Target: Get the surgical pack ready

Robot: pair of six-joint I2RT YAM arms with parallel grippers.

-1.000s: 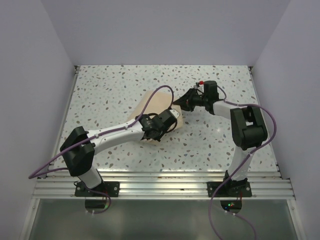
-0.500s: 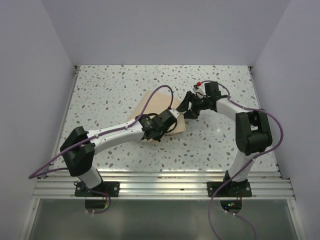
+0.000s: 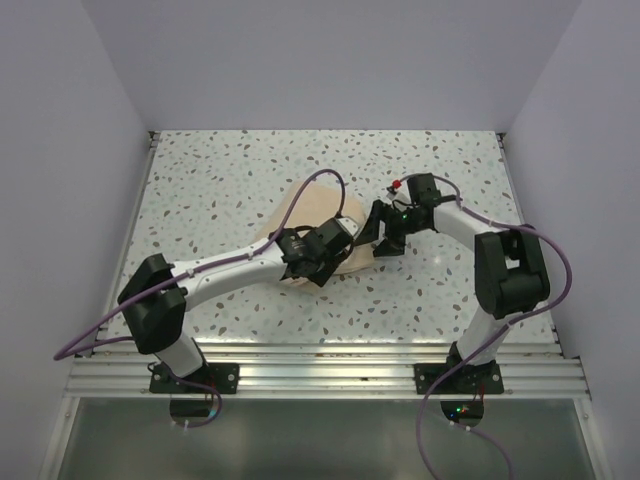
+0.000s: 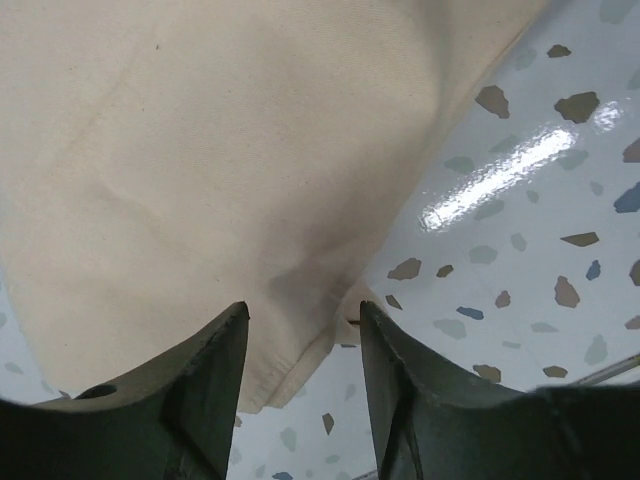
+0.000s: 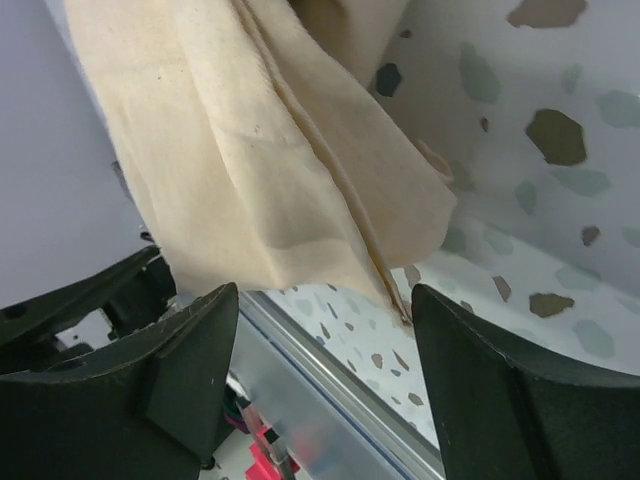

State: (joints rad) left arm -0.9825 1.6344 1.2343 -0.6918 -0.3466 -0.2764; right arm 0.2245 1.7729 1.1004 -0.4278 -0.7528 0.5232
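Note:
The surgical pack [image 3: 312,207] is a folded tan cloth bundle on the speckled table, mid-frame in the top view. My left gripper [image 3: 338,250] sits over its near right corner. In the left wrist view its jaws [image 4: 303,315] stand open, with the cloth's hemmed corner [image 4: 290,350] lying loose between and beyond the tips. My right gripper [image 3: 376,238] is just right of the bundle, pointing at it. Its jaws [image 5: 325,295] are wide open in the right wrist view, and the cloth's layered folds [image 5: 270,170] lie ahead of them, untouched. What is inside the wrap is hidden.
The speckled table [image 3: 220,180] is walled at the back and on both sides. An aluminium rail [image 3: 320,365] runs along the near edge by the arm bases. A purple cable [image 3: 320,180] loops over the bundle's far side.
Both grippers have opened. The right one let go of the cloth and moved nearer and slightly right along the bundle's right edge. The left arm stayed in place.

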